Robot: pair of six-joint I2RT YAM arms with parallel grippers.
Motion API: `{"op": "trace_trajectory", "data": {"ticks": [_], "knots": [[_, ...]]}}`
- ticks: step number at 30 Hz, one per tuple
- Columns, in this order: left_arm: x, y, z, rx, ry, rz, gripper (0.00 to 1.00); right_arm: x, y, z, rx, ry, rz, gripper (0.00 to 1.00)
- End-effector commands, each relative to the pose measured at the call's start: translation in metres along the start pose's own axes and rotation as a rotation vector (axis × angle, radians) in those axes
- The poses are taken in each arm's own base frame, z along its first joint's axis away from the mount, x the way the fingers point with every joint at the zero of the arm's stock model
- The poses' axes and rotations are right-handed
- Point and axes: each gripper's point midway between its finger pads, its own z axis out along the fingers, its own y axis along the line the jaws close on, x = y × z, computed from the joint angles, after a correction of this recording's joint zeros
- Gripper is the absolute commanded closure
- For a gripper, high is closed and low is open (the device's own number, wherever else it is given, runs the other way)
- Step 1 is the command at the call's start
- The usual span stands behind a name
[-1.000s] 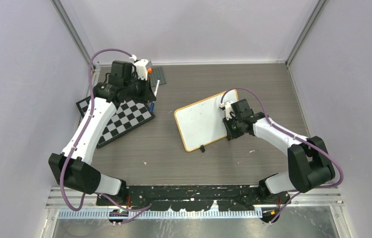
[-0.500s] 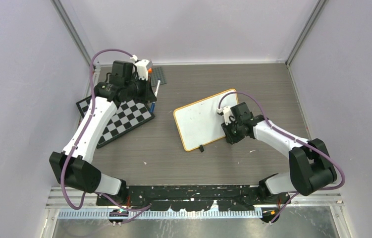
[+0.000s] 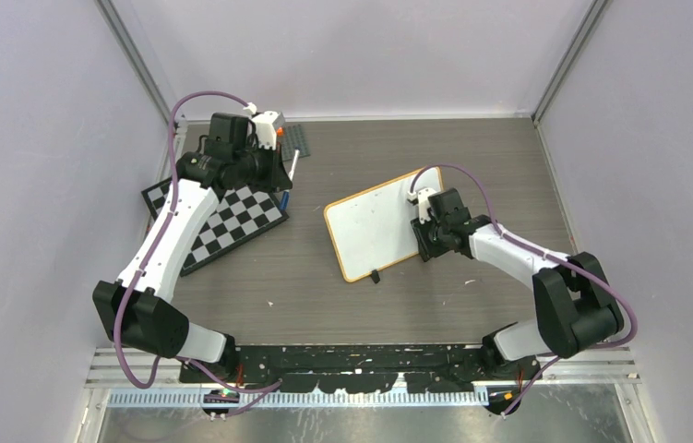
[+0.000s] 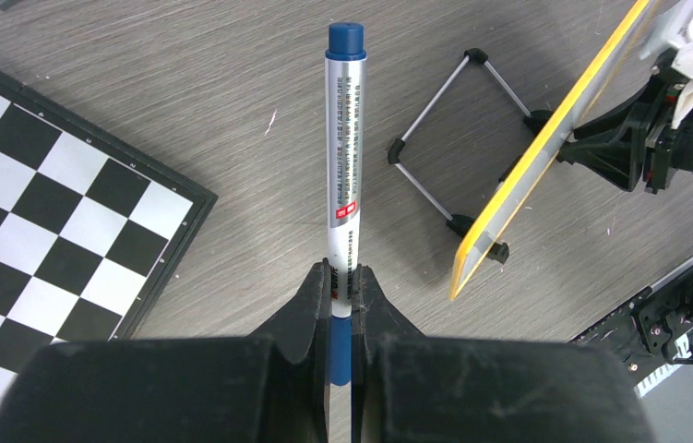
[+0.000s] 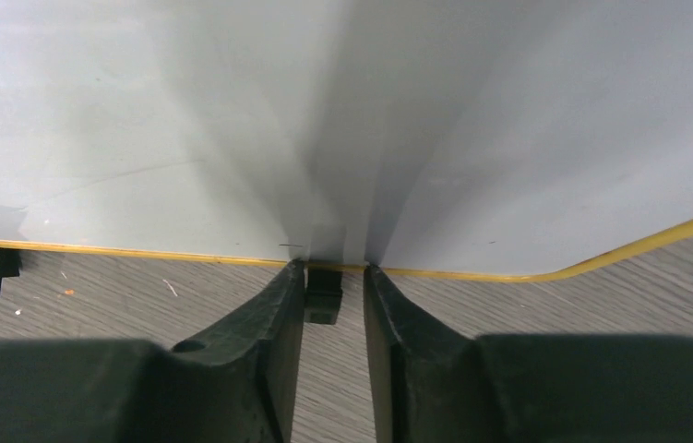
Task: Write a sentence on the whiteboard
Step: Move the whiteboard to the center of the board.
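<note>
Whiteboard [image 3: 375, 231] stands tilted mid-table [image 3: 471, 157], its lower edge at the right gripper [image 5: 331, 269], whose narrowly parted jaws flank a small black foot [image 5: 323, 293], while the left gripper [image 4: 342, 277] clamps a blue marker [image 4: 344, 138] near the checkered board [image 3: 232, 221].

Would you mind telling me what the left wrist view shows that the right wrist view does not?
Only the left wrist view: the left gripper shut on a blue marker, the checkered board and a wire stand. Only the right wrist view: the blank white face of the whiteboard and a black foot inside the open right gripper. Both: the whiteboard's yellow rim and the wood-grain table.
</note>
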Motion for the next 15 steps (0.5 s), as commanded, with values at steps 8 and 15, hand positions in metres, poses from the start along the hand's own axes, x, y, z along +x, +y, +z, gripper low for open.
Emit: {"op": "trace_trajectory", "data": {"ticks": [8,15], "knots": [[-0.022,-0.003,-0.009,0.004,-0.072,0.022,1.0,0.001,0.016,-0.001,-0.075,0.018,0.004,0.95],[-0.024,-0.003,-0.007,0.005,-0.069,0.012,1.0,-0.009,0.048,-0.013,-0.098,-0.041,-0.073,1.0]]}}
